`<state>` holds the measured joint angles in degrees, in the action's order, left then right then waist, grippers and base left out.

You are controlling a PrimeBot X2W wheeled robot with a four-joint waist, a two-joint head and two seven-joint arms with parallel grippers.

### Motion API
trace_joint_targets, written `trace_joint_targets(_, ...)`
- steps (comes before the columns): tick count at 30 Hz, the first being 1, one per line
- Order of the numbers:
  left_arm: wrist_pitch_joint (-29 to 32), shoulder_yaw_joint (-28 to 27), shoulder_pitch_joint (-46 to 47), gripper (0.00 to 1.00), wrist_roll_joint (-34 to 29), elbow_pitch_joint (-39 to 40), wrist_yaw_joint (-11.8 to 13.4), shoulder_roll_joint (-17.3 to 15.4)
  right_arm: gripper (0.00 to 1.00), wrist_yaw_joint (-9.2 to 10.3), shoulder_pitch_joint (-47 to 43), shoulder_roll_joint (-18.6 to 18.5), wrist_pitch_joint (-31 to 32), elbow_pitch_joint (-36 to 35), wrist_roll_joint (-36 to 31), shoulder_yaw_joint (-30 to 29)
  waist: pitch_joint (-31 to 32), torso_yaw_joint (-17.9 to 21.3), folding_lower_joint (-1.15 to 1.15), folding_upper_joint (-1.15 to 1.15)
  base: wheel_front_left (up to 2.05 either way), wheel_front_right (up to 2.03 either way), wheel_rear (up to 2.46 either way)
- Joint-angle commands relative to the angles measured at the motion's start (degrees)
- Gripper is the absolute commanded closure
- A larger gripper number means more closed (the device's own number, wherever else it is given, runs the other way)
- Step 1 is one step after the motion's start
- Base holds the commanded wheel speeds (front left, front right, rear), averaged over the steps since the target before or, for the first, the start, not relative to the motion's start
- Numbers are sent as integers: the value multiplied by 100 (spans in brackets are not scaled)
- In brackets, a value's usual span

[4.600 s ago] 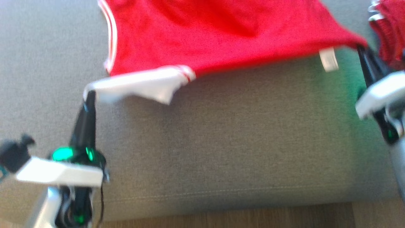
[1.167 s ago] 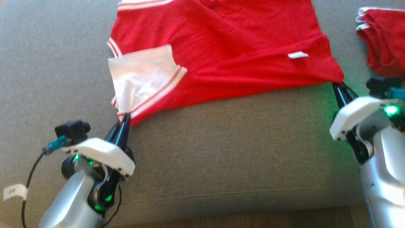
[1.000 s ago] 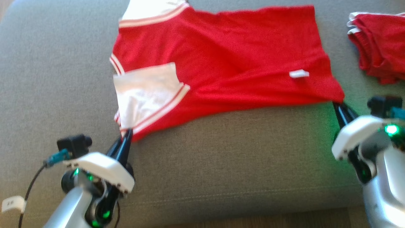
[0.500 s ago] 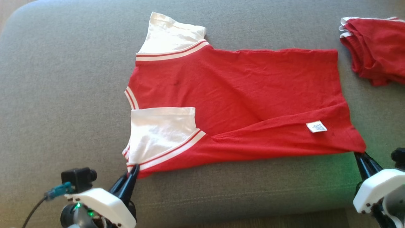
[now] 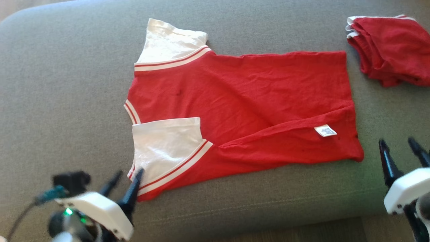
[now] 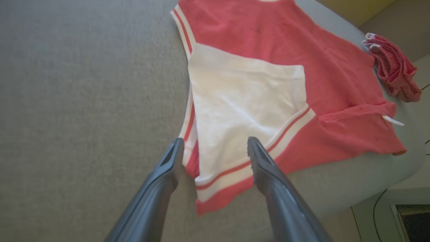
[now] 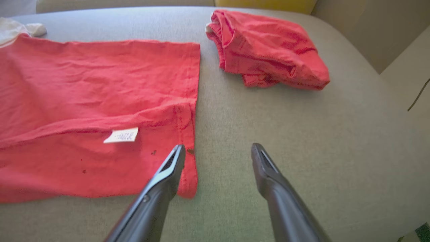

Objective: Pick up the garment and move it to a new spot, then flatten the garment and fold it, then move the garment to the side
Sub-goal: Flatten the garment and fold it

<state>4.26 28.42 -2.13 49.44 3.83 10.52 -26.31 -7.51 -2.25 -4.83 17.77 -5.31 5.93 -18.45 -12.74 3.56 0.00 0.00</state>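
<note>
The garment (image 5: pixel 242 101) is a red T-shirt with white sleeves, lying spread on the grey cushion (image 5: pixel 67 84), its near long edge folded over so a white label (image 5: pixel 325 130) faces up. The near sleeve (image 6: pixel 242 101) lies folded onto the body. My left gripper (image 5: pixel 129 174) stands open at the near sleeve corner, its fingers (image 6: pixel 268 174) spread over the hem (image 6: pixel 218 188) and holding nothing. At the garment's (image 7: pixel 94 101) bottom corner my right gripper (image 5: pixel 398 144) is open too, with its left finger (image 7: pixel 168 171) beside that corner.
A second red garment (image 5: pixel 386 47) lies folded at the cushion's far right, also seen as a folded pile (image 7: pixel 268 47) in the right wrist view. The cushion's front edge (image 5: pixel 235 222) drops to a wooden floor (image 5: pixel 302 232) just below the grippers.
Both grippers have opened and let go of the garment's corners, which now rest on the cushion. The right gripper has drawn slightly back from the bottom corner. The camera has shifted a little.
</note>
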Motion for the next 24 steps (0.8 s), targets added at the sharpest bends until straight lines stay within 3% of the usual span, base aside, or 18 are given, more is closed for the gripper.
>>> trace_joint_targets(1, -38, -382, 360, 0, -84, 330, 82, -261, 0, 2, 268, -20, -105, -353, -52, 131, -31, 52, 0, 0, 0, 0, 0)
trace_joint_targets(5, 32, -607, 1010, 0, -336, 556, 192, -500, 0, 2, 485, 57, -362, -401, -39, 317, -171, 123, 0, 0, 0, 0, 0)
trace_joint_targets(9, 519, -551, 2174, 0, -521, 315, 23, -657, 0, 2, 683, 80, -596, -286, -236, 577, -410, 190, 0, 0, 0, 0, 0)
trace_joint_targets(17, 1492, -279, 4711, 0, -714, -1209, -527, -546, 0, 2, 1132, 119, -888, -137, -213, 878, -1149, 471, 0, 0, 0, 0, 0)
trace_joint_targets(24, 1973, -47, 6075, 0, -964, -2672, -881, -519, 0, 2, 1458, 153, -1100, 9, -75, 1050, -1760, 803, 0, 0, 0, 0, 0)
